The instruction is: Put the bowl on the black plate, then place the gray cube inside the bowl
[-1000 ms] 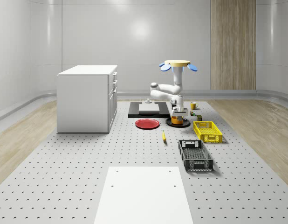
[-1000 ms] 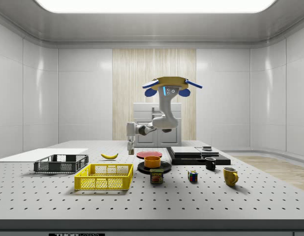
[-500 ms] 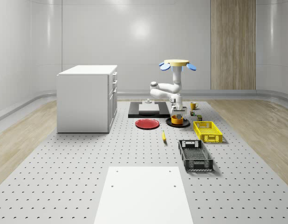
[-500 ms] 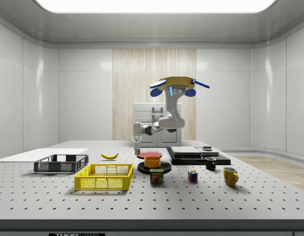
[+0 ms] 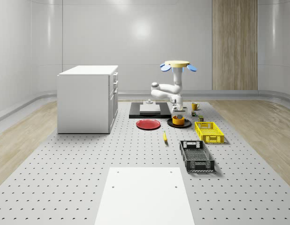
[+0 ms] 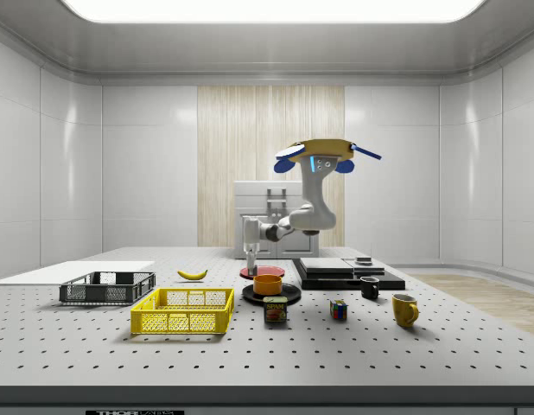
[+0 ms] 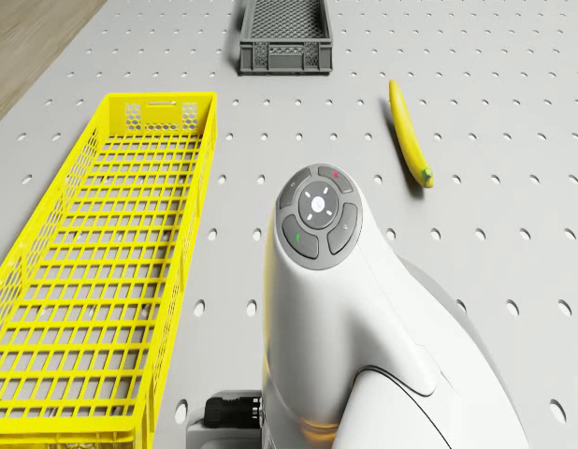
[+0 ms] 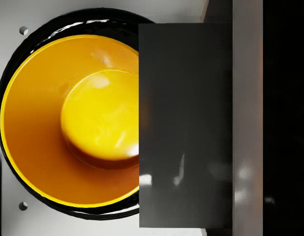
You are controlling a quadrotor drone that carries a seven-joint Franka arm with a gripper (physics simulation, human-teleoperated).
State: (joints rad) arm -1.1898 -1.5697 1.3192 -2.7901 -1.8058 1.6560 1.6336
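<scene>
The orange bowl (image 5: 179, 120) (image 6: 268, 283) sits upright on the black plate (image 5: 171, 123) (image 6: 289, 295). In the wrist view the bowl (image 8: 68, 123) is empty, with the plate's rim (image 8: 4, 78) around it, and the held gray cube covers its side. My gripper (image 5: 179, 113) (image 6: 250, 254) hangs just above the bowl with the gray cube in it. The drone (image 5: 178, 64) (image 6: 326, 153) hovers over the plate area. A small gray cube (image 5: 148, 101) (image 6: 364, 260) is held above the bowl.
Beside the black plate lie a red plate (image 5: 148, 124), a yellow basket (image 5: 209, 131) (image 7: 102, 271), a black crate (image 5: 196, 155) (image 7: 282, 37) and a banana (image 5: 164, 136) (image 7: 411, 131). A can (image 6: 276, 309), a puzzle cube (image 6: 338, 309) and mugs (image 6: 404, 309) stand nearby. A white cabinet (image 5: 87, 98) stands on the whole-scene view's left.
Drone and arm have shifted toward the side view's right, and the gripper has come down a little. The bowl has stayed on the black plate.
</scene>
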